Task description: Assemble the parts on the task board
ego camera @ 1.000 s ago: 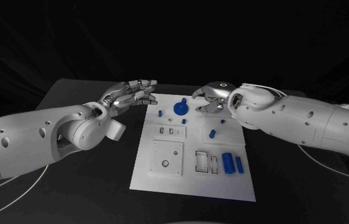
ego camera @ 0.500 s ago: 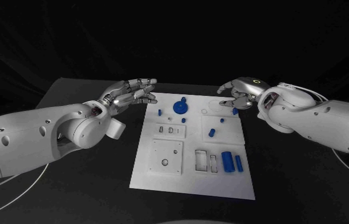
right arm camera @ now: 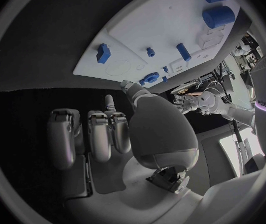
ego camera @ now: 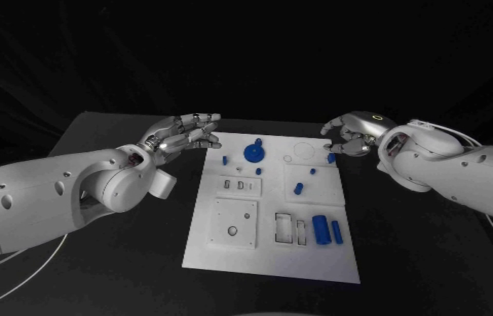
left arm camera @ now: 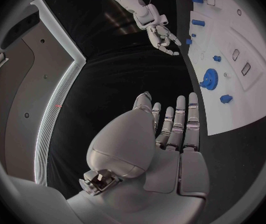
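The white task board (ego camera: 236, 252) lies in the middle of the table. On its far part stand a blue gear (ego camera: 253, 150) and several small blue parts, one of them (ego camera: 330, 157) near the right edge. Two blue cylinders (ego camera: 321, 228) lie at the near right. My left hand (ego camera: 185, 134) hovers off the board's far left corner, fingers spread and holding nothing. My right hand (ego camera: 355, 134) hovers just past the far right corner, fingers loosely bent with nothing in them. The right wrist view shows its palm (right arm camera: 158, 134) bare, with the board (right arm camera: 170, 30) beyond it.
The black table (ego camera: 123, 273) surrounds the board on all sides. Rectangular recesses (ego camera: 241, 184) and a square plate (ego camera: 236, 222) sit in the board's middle and near left. In the left wrist view, the gear (left arm camera: 209, 78) lies beyond my flat left hand (left arm camera: 170, 129).
My right hand has drawn back to the right, from over the board's far middle to beyond its far right corner. The left hand has stayed where it was.
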{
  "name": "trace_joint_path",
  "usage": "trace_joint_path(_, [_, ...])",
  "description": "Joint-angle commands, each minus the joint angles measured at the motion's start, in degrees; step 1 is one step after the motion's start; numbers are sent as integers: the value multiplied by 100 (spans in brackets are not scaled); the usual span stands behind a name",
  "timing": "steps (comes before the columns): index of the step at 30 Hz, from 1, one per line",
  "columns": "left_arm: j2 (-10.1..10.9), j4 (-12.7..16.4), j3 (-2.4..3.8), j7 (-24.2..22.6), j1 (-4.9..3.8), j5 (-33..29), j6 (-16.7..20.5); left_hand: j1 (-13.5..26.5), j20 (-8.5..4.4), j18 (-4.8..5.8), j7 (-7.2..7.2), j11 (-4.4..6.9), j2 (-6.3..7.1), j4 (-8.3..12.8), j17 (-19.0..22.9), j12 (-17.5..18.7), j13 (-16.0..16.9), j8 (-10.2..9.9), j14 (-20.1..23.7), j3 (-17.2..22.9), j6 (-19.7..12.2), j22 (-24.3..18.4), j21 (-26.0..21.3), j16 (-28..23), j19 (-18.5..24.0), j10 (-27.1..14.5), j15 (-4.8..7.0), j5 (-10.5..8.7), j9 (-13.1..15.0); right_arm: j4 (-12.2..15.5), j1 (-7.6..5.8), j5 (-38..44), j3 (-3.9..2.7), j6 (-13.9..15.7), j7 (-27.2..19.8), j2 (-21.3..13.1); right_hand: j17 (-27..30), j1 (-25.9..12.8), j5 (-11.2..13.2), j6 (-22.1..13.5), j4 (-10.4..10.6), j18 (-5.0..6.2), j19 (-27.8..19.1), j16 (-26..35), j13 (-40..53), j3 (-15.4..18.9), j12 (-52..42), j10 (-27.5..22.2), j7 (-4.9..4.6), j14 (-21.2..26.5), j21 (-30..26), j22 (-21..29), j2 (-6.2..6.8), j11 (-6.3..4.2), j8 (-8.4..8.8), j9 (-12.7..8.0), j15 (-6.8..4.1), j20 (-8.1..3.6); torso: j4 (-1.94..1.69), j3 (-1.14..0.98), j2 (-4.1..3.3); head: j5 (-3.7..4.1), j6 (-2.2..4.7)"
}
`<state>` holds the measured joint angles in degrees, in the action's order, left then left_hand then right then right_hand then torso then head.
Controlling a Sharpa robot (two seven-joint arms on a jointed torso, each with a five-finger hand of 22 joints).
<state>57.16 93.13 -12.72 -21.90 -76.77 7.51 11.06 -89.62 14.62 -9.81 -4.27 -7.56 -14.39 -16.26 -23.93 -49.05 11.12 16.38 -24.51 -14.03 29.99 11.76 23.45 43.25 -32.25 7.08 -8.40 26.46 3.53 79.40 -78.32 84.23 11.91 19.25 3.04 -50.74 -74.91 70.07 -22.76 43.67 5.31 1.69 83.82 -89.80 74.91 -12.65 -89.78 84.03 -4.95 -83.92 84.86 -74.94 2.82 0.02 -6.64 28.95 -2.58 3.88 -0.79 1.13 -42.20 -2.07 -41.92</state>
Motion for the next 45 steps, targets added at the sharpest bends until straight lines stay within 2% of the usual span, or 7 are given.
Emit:
trace_joint_path(1, [0,11,3,-59,0,20,-104,-27,19,-31,3,-18,5,0,9,-16,-9,5,-9,24,3,-6,-24,-10,15,28,-29,39,3,80,16,76,4,-12,-10,-107,-1509,37,84,-131,45,-34,217,-20,1509,29,-22,597,8,-608,53,-1328,32,27,2,95,30,39,1,1,-4,-12,8])
trace_joint_path(7, [-2,10,3,-60,1,20,-107,-28,20,-31,3,-18,5,0,9,-16,-9,6,-9,24,3,-6,-24,-9,15,28,-29,39,3,164,54,-104,12,115,-153,-289,-1509,-105,1409,-392,313,-37,227,-20,1509,274,-22,597,23,-608,67,-1333,45,25,-19,531,33,38,4,4,-2,-2,15])
trace_joint_path(9, [-4,7,3,-61,2,20,-111,-28,20,-31,3,-18,5,0,9,-16,-9,6,-9,24,3,-6,-24,-9,15,28,-29,39,3,179,70,-225,17,145,-231,-339,-1509,-117,1482,-426,348,-40,234,-20,1509,307,-22,597,19,-608,75,-1337,56,25,-7,560,34,40,5,-2,-2,2,24])
trace_joint_path(11, [-6,4,3,-63,3,20,-112,-33,20,-31,5,-21,4,3,9,-16,-9,4,-11,28,1,-6,-24,-9,15,29,-30,43,3,185,94,-327,21,183,-336,-388,-1509,-63,1330,-485,359,-43,242,-20,1509,313,-22,597,24,-608,84,-1340,52,25,24,592,31,42,9,-3,-3,3,27])
trace_joint_path(19, [-22,-13,2,-71,19,20,-125,-35,21,-31,6,-23,3,4,9,-16,-9,3,-11,30,0,-6,-24,-9,15,30,-30,44,3,99,249,-592,32,398,-825,-470,-1509,280,69,-553,321,-45,244,-20,1509,214,-22,597,60,-608,92,-1343,97,-5,60,780,13,23,13,-8,-2,25,39])
trace_joint_path(28, [-34,-26,2,-85,41,20,-144,-41,22,-31,8,-26,2,7,10,-16,-10,1,-12,34,-3,-6,-24,-8,14,31,-31,47,2,-80,370,-771,34,505,-1095,-411,-1509,454,-246,-534,287,-45,240,-20,1509,108,-22,597,77,-608,91,-1344,122,-20,26,937,4,14,5,-2,-4,52,44])
trace_joint_path(45, [-18,-20,2,-98,48,20,-154,-56,25,-30,10,-38,-2,13,12,-16,-12,0,-13,46,-2,-5,-24,-8,13,35,-34,55,2,-419,643,-1117,33,815,-1411,-239,-1509,523,-355,-467,313,-51,253,-20,1509,36,-22,597,50,-608,108,-1350,123,-5,-88,1207,11,12,4,1,-8,28,66])
